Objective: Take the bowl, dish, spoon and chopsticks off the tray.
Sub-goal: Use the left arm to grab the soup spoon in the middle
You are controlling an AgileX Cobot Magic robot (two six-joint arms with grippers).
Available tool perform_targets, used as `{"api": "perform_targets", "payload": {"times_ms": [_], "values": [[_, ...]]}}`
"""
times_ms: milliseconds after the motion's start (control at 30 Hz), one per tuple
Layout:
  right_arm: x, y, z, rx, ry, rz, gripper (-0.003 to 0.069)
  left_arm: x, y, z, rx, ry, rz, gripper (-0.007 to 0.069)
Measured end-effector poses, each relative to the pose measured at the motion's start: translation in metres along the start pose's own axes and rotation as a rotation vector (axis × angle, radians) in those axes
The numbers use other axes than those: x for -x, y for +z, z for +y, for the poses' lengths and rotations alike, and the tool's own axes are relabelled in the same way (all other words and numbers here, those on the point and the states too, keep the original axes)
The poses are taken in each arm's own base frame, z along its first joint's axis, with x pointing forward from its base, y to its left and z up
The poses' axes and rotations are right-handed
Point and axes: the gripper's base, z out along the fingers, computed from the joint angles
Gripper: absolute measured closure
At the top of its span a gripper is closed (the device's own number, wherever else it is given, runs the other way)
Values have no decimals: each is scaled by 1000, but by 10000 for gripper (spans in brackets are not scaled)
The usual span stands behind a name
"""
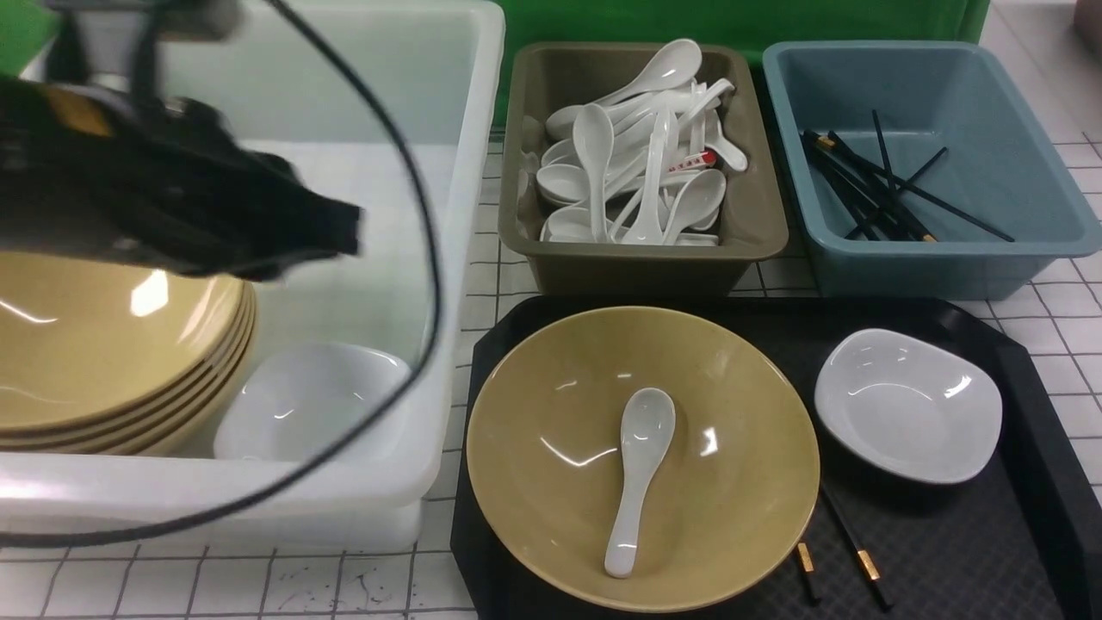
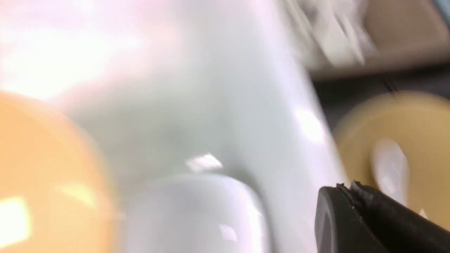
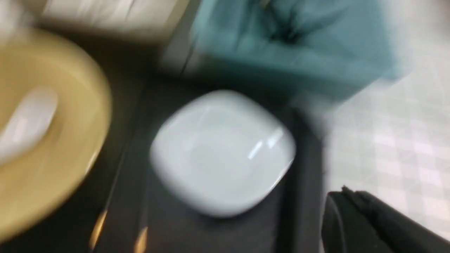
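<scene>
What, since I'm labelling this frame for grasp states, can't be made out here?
- Chopsticks: front view, partly hidden by the bowl.
- Right gripper: absent from front view; its wrist view shows only a blurred corner tip.
- Left gripper: front view, motion-blurred; hides part of the white tub.
- Both wrist views: blurred throughout.

Canteen dish-clearing station, bins [image 1: 641,271] of sorted spoons [image 1: 633,172], binned chopsticks [image 1: 865,194], stacked bowls [image 1: 95,353]

Fig.: white tabletop [image 1: 1067,344] w/ dark grid lines, visible at 3, 6 & 7 o'clock. Green backdrop [image 1: 732,21] at 12 o'clock, beyond the far edge. Dark scuff marks [image 1: 366,590] on the surface, approx. 7 o'clock.
</scene>
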Motion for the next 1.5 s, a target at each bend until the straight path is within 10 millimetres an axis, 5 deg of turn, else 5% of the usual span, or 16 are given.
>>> {"api": "perform_targets", "payload": {"times_ms": [300,400,467,633,767,933,1167,1300,1333,1500], "values": [[-27,25,18,110,-6,63,622,6,90,-101,-155,300,221,589],[-27,26,21,136,-5,49,622,2,110,-114,-159,353,267,528],[-25,26,24,160,-10,34,622,-4,133,-121,-152,396,321,389],[-25,25,25,168,-4,28,622,-15,166,-121,-133,411,403,203],[-24,25,26,173,7,24,622,-28,193,-120,-118,416,481,125],[-24,25,26,176,13,22,622,-40,210,-118,-108,417,551,226],[-24,25,26,179,19,19,620,-21,200,-124,-110,396,531,581],[-24,25,27,181,24,18,617,26,168,-135,-134,413,359,615],[-23,25,26,181,28,12,616,51,155,-135,-123,428,233,617],[-22,25,26,181,31,3,615,109,153,-110,-21,440,-130,617]]}}
